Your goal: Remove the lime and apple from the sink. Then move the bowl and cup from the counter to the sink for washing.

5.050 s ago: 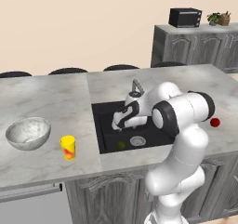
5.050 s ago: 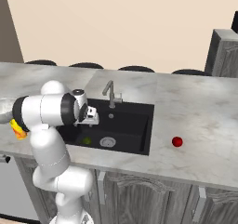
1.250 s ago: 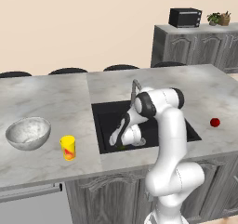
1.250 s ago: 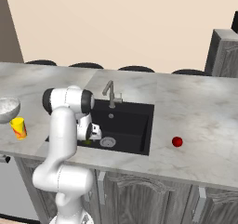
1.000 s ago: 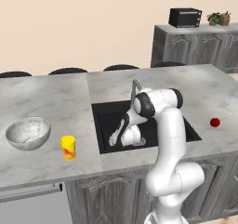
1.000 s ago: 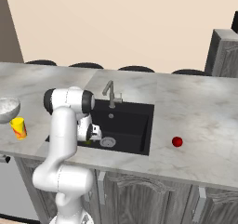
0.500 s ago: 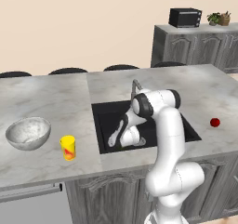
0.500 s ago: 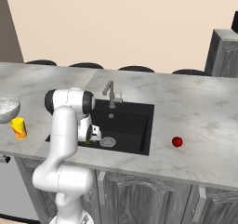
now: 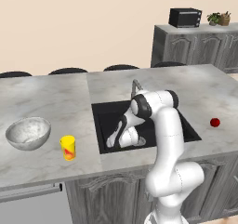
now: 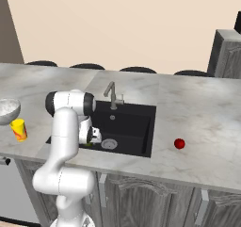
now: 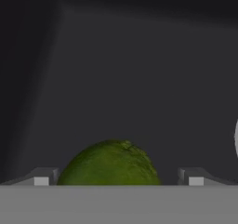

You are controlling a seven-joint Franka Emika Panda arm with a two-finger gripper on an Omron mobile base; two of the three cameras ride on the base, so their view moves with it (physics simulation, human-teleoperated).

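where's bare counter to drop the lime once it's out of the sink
Free: the stretch between the sink and the apple, and the counter behind the bowl. Crowded: bowl and cup sit close together on the left.

Lime (image 11: 109,165) lower half hidden, seemingly
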